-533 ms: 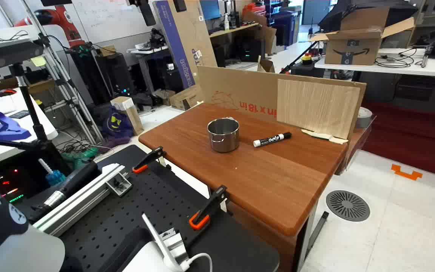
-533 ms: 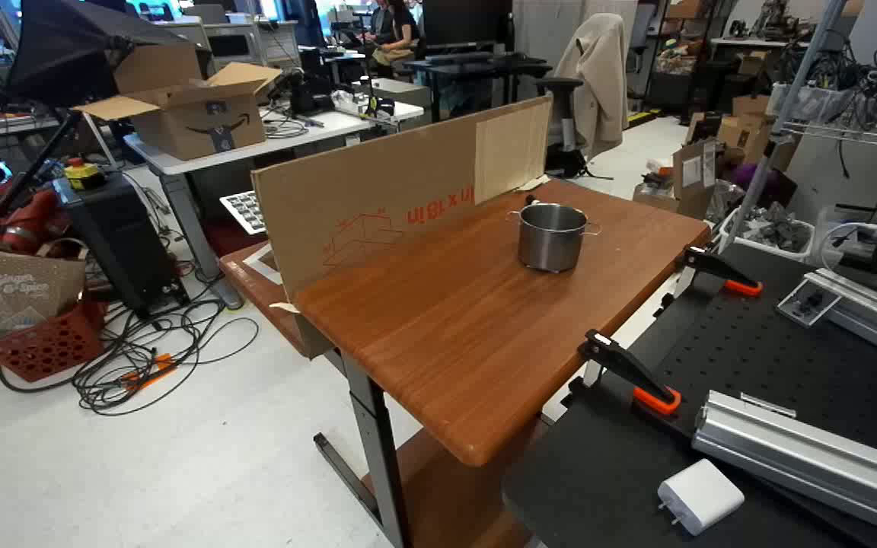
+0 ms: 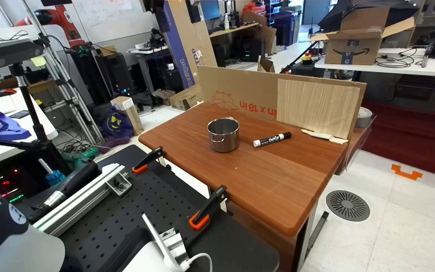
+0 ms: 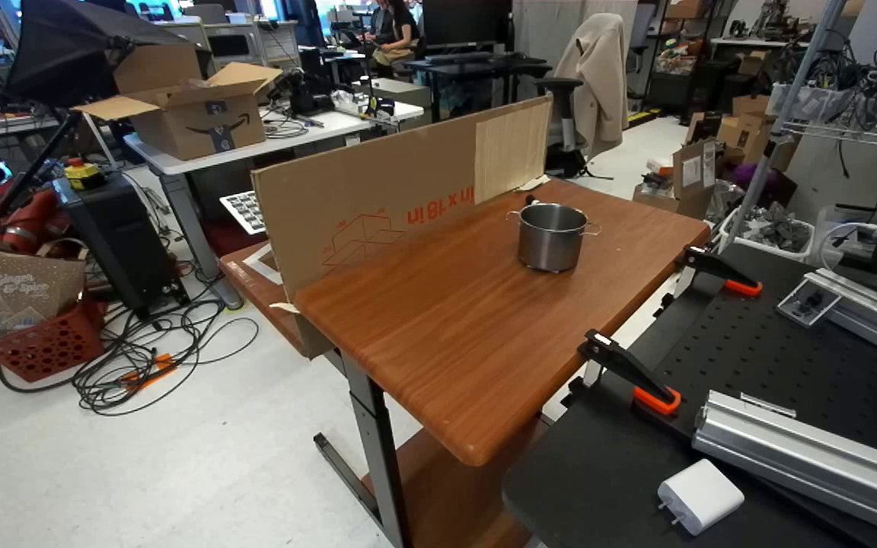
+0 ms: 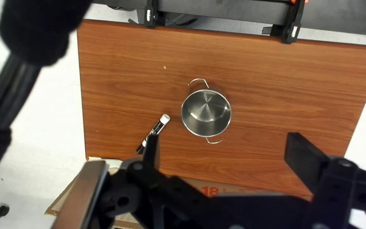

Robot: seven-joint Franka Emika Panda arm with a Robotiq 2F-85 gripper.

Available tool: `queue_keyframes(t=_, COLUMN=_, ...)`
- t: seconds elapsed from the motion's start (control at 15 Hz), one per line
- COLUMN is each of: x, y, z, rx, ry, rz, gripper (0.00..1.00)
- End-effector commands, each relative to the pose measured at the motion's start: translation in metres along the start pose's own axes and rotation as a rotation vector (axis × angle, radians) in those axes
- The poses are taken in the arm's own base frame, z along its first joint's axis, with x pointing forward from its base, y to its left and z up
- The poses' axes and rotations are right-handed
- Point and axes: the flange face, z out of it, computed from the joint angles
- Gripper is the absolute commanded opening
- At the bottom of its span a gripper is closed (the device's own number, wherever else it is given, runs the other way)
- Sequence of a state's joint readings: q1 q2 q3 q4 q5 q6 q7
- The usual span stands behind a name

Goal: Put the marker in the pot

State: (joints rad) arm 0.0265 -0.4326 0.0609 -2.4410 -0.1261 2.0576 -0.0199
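Now your gripper point(image 5: 223, 143) hangs wide and empty over the table point(image 5: 284, 79); the marker point(image 5: 154, 131) lies there beside the pot point(image 5: 206, 113), not touching. Centre above the marker, turn to pinch across its middle, and descend gently, clear of the pot.

A reddish-brown table point(image 3: 263, 185), in an exterior view, carries an upright silvery pot point(image 3: 223, 140) near its middle; a black-and-white marker point(image 3: 272, 139) lies to the pot's right, white end toward it.
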Motion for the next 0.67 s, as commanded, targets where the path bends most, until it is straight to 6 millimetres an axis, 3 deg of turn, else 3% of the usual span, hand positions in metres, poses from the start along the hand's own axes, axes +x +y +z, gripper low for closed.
queue_keyframes(t=0.0, x=0.026, y=0.017, z=0.022, rx=0.057, ry=0.027, rz=0.106, gripper=1.00)
queue_keyframes(t=0.27, x=0.059, y=0.037, z=0.059, rx=0.117, ry=0.079, rz=0.237, gripper=1.00)
queue_keyframes(t=0.6, x=0.092, y=0.075, z=0.118, rx=0.175, ry=0.071, rz=0.385, gripper=1.00)
